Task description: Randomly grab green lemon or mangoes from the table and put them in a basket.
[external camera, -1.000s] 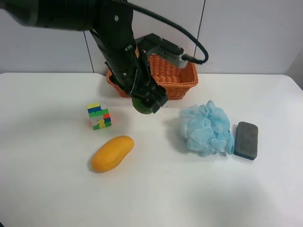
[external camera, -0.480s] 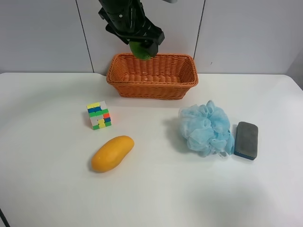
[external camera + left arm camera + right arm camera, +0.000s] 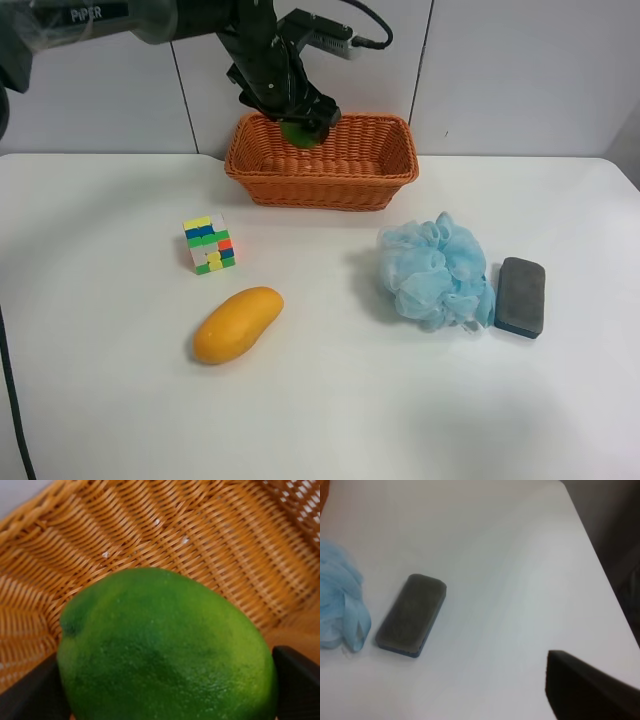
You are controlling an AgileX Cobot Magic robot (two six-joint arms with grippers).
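The green lemon point(image 3: 298, 133) is clamped in my left gripper point(image 3: 301, 122), which hangs over the left end of the orange wicker basket point(image 3: 330, 188) at the back of the white table point(image 3: 100, 400). In the left wrist view the lemon point(image 3: 165, 650) fills the space between the two dark fingers point(image 3: 30, 695), well above the basket's woven floor point(image 3: 200, 540). The yellow-orange mango point(image 3: 237, 324) lies on the table in front. Of my right gripper only a dark finger part point(image 3: 585, 690) shows, above the table's right side.
A coloured puzzle cube point(image 3: 209, 244) stands left of centre. A blue bath puff point(image 3: 436, 270) and a dark grey sponge block point(image 3: 521, 296) lie at the right; both also show in the right wrist view, puff point(image 3: 337, 605) and block point(image 3: 411, 615).
My left gripper carried the lemon from above the table up over the basket, then began lowering it towards the basket's left end. Nothing else moved.
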